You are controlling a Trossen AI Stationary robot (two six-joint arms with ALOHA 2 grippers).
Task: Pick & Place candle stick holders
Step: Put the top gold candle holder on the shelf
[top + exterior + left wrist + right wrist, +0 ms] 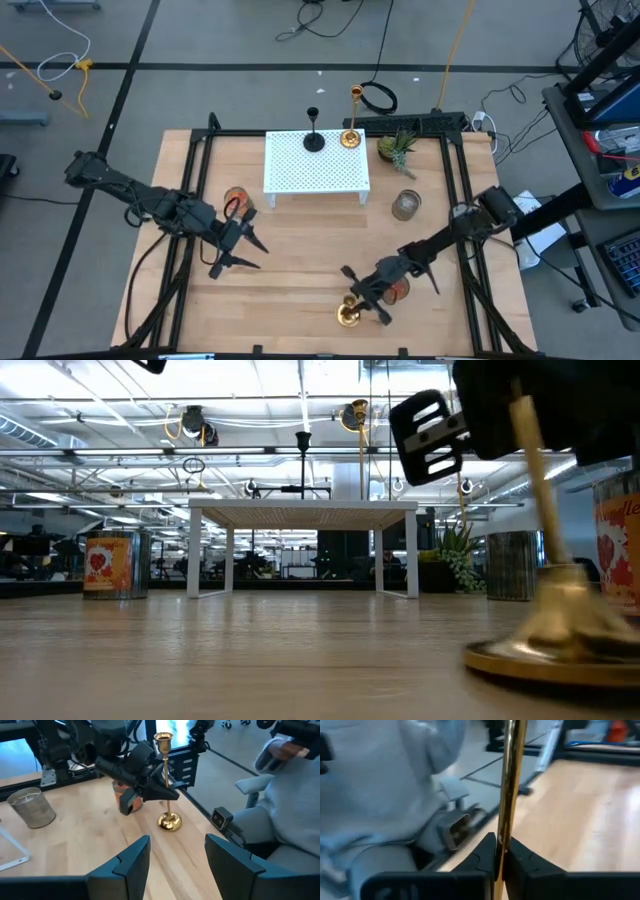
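One brass-gold candlestick (pixel 349 313) stands on its round base on the table near the front right. My right gripper (pixel 356 293) is shut on its thin stem. It also shows in the left wrist view (pixel 168 795) and the low view (pixel 555 630). A second gold candlestick (pixel 351 135) and a shorter black one (pixel 314 140) stand at the far edge of a white perforated stand (pixel 316 170). My left gripper (pixel 240 252) is open and empty above the table's left half, its fingers (pixel 132 865) spread about halfway. My right gripper pinches the gold candlestick's stem (pixel 508 815) between its two fingers (pixel 485 855), about halfway up the stem (pixel 165 780). The fingers come roughly level from the table's right side, across the stem. The candlestick stands nearly upright, its base (pixel 170 822) on the table.
An orange candle tin (pixel 238 200) stands left of the stand, another (pixel 397 290) right beside my right gripper. A glass jar (pixel 405 205) and a small plant (pixel 398 148) stand at the right. A person in grey (pixel 290 795) sits at the table's near edge.
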